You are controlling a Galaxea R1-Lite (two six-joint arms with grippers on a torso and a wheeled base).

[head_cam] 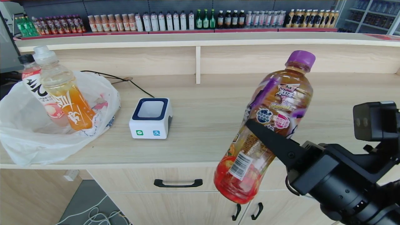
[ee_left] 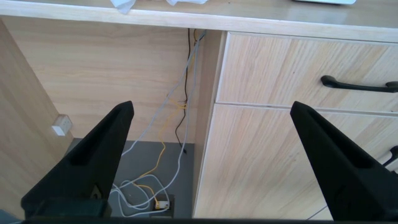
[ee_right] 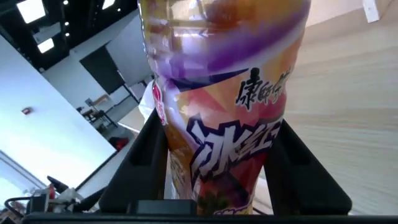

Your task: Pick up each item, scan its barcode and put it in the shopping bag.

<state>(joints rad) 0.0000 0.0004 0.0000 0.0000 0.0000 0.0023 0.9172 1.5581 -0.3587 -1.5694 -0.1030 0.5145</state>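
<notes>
My right gripper [head_cam: 265, 137] is shut on a purple-capped tea bottle [head_cam: 268, 125], held tilted in the air over the counter's front right, its barcode label facing me. The right wrist view has the same tea bottle [ee_right: 224, 106] clamped between both fingers. A white barcode scanner [head_cam: 151, 117] with a dark-rimmed window sits on the counter to the bottle's left. At the far left a white shopping bag [head_cam: 37, 125] holds an orange drink bottle [head_cam: 64, 90] and a pink-labelled bottle [head_cam: 36, 84]. My left gripper [ee_left: 211, 162] hangs open below the counter edge, facing the cabinet.
A black cable [head_cam: 125, 82] runs across the wooden counter [head_cam: 206, 103] behind the scanner. A raised back ledge with a divider [head_cam: 197, 64] bounds the counter. Drawers with black handles [head_cam: 178, 183] lie beneath. Loose wires [ee_left: 155, 186] lie on the floor.
</notes>
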